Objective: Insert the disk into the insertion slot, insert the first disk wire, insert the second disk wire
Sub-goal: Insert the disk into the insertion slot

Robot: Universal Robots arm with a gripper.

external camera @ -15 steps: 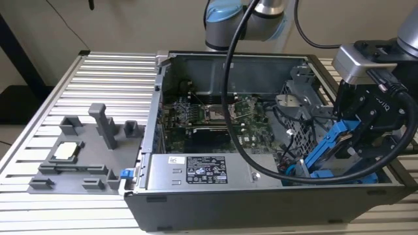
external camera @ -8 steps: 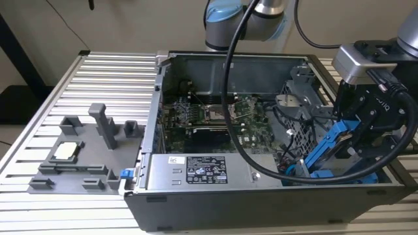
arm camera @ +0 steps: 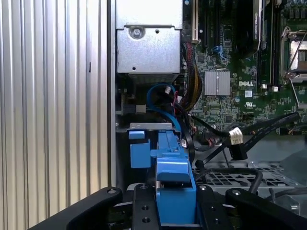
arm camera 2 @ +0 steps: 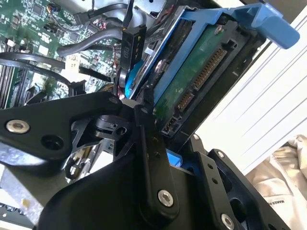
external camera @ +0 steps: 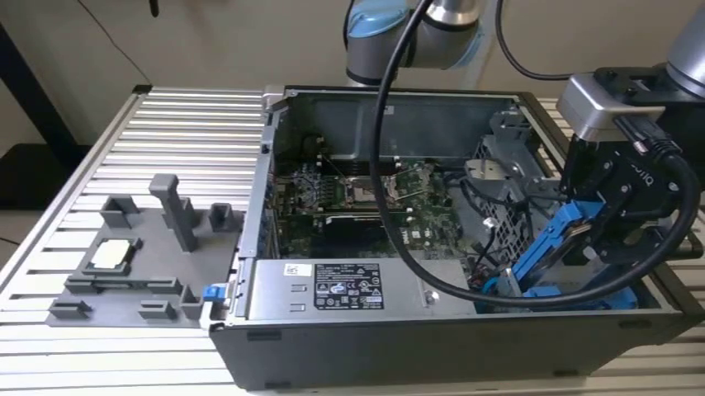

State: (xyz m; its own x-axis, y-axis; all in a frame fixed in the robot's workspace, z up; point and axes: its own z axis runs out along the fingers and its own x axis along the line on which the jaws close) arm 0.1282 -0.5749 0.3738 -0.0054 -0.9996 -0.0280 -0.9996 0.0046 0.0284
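My gripper [external camera: 600,227] is shut on the disk [external camera: 554,247], a drive in a bright blue carrier. It holds the disk tilted steeply over the front corner of the open computer case [external camera: 441,346], on the exterior view's right. The disk's lower end reaches down to the blue-lined insertion slot [external camera: 573,301]. In the second wrist view the disk's green circuit side [arm camera 2: 201,72] and connector face me, with a black finger [arm camera 2: 149,143] across its edge. In the first wrist view the blue carrier [arm camera: 173,184] sits between both fingers. A loose black wire with a white-tagged plug [arm camera: 235,139] and a blue wire [arm camera: 160,93] lie nearby.
A grey labelled power-supply box [external camera: 330,289] fills the case's front. The green motherboard [external camera: 364,198] lies behind it, and a metal drive cage [external camera: 507,169] stands beside the disk. A grey fixture tray [external camera: 144,247] rests on the slatted aluminium table [external camera: 187,124] at the exterior view's left.
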